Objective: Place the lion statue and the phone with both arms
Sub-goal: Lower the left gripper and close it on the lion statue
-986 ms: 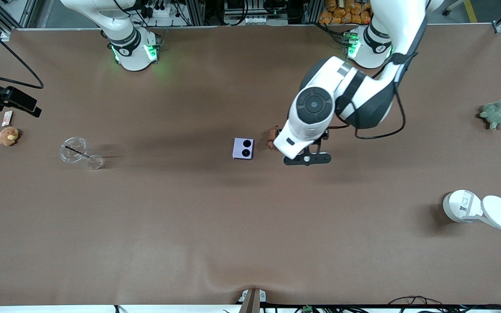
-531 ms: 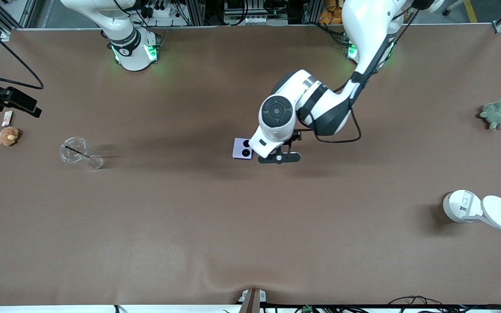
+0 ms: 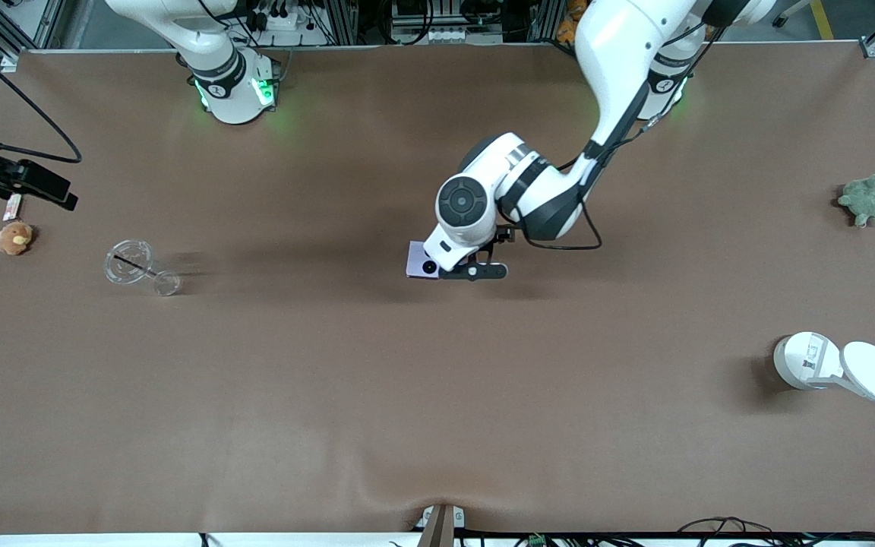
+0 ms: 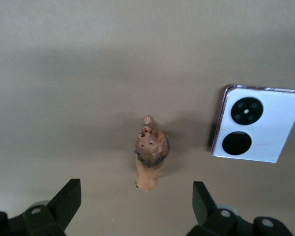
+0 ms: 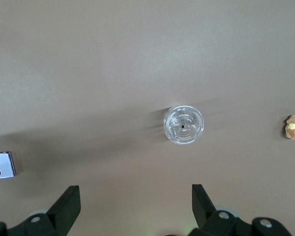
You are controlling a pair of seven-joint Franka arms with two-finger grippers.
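Claw fingers of the left arm's claw [image 4: 132, 204] are being held wide apart and empty over the middle of the brown worktop [image 3: 437, 395], directly above the tiny brown-orange lion statue [image 4: 150, 158]. In the left wrist view, the statue is being seen standing on the worktop between the two open fingers, roughly centred in the gap, with its long axis running across the line that joins the fingertips, so a closing pinch would probably be meeting its slim flanks. In the front view the statue is being hidden by the left arm.

Just beside the statue, toward the right arm's end of the worktop, the flat pale lavender square phone [image 3: 417, 265] is lying camera circles up, partly covered by the left wrist.

The right claw [image 5: 132, 204] is also being held open and empty, waiting high above the clear glass cup [image 5: 183, 124], well apart from the phone. The left arm is judged far nearer to both task things.
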